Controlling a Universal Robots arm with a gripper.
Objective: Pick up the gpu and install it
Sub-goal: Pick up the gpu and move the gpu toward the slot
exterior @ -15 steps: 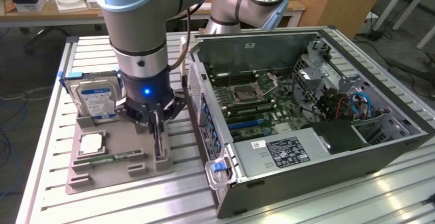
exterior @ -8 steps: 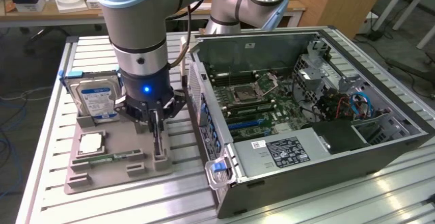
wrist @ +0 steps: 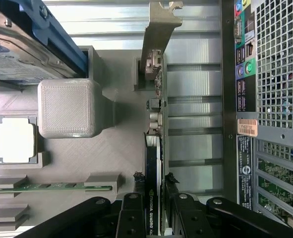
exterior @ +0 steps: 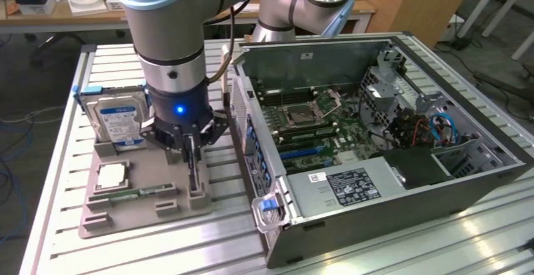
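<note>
Gripper (wrist: 153, 181) sits low over the grey tray (exterior: 125, 222), straddling the gpu (wrist: 153, 144). The card stands on edge in its slotted holders, on the tray side nearest the PC case (exterior: 467, 175). Exterior view has its lower edge down in the holders, so I judge it's not lifted yet.

Jaws sit one each side of the card's top edge, v. close to both faces. I can't tell if they're clamped on it or just shy.

Grip pt is away from the metal bracket (wrist: 158, 34); can't tell how near mid-length it is. If it's off-centre, I reckon the card may tip.

- Squeeze: firm, on the flat faces, w/ the card centred betw. the jaws so it isn't shoved sideways in the holders.
- Pull: should run straight up along the slots, slow, no twist, else it may bind imo.

Hard drive (exterior: 117, 119) and CPU (exterior: 111, 176) are well apart from the card, so no clash there. Case wall is near the card, so that's the side w/ least margin.
</note>
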